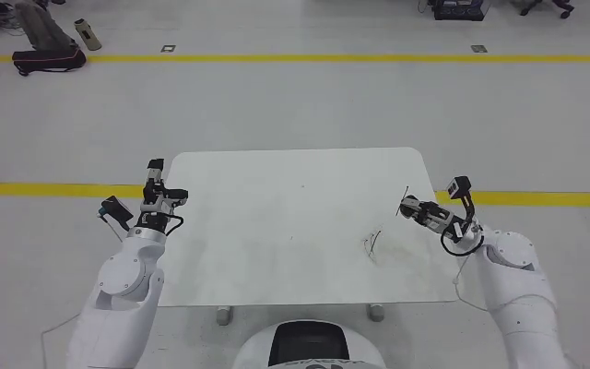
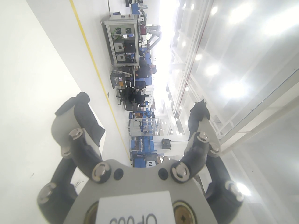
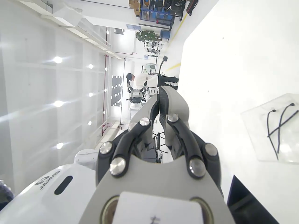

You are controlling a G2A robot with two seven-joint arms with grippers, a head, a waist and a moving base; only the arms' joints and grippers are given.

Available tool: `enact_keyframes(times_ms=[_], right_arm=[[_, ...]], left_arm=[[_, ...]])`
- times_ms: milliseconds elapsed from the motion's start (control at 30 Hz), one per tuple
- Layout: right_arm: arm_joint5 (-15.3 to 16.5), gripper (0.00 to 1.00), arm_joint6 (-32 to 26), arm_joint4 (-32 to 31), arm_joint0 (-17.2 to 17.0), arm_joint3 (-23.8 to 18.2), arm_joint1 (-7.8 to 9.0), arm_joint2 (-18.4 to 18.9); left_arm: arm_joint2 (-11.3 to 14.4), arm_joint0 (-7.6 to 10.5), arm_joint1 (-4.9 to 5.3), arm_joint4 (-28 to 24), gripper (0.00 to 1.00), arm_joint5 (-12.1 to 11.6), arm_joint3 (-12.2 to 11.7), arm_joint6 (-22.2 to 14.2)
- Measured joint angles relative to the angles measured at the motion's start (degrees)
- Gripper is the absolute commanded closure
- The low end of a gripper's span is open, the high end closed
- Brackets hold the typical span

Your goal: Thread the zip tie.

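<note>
At the right edge of the bench (image 1: 277,231), a black zip tie (image 1: 406,196) is gripped in the clenched right end effector (image 3: 160,92). Toward the front right corner, more ties (image 3: 280,120) are laid on a clear sheet (image 3: 254,129). By the left edge, the left end effector (image 2: 140,103) is held released, nothing between its fingers.

One thin black zip tie (image 1: 403,203) is sticking out crosswise from the tips of the right gripper (image 3: 160,94), whose jaws are pinching it tight, and it is hanging over the right side of the table (image 1: 277,231). The spare zip ties (image 3: 276,129), equally thin and black, are lying loose and crossing one another on a clear plastic sheet (image 3: 257,127) on the table near the held one, with their small heads at the same end.
</note>
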State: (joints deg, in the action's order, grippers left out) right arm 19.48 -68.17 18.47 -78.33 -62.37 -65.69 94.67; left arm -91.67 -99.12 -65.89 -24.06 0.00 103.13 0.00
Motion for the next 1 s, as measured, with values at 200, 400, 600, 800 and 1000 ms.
enact_keyframes(times_ms=[200,400,600,800,1000], right_arm=[[-0.07,1.00,3.76,2.00,-0.39,-2.70,-0.36,-0.60],[0.01,1.00,15.86,3.56,-2.13,-10.51,-1.86,-3.78],[0.00,1.00,28.34,-0.56,-4.09,-14.78,-3.94,-8.93],[0.00,1.00,31.39,-0.76,-4.22,-14.85,-4.49,-10.09],[0.00,1.00,31.38,-0.76,-4.22,-14.85,-4.49,-10.09]], left_arm=[[0.00,0.00,0.00,0.00,0.00,0.00,0.00,0.00],[0.00,0.00,0.00,0.00,0.00,0.00,0.00,0.00],[0.00,0.00,0.00,0.00,0.00,0.00,0.00,0.00],[0.00,0.00,0.00,0.00,0.00,0.00,0.00,0.00],[0.00,0.00,0.00,0.00,0.00,0.00,0.00,0.00]])
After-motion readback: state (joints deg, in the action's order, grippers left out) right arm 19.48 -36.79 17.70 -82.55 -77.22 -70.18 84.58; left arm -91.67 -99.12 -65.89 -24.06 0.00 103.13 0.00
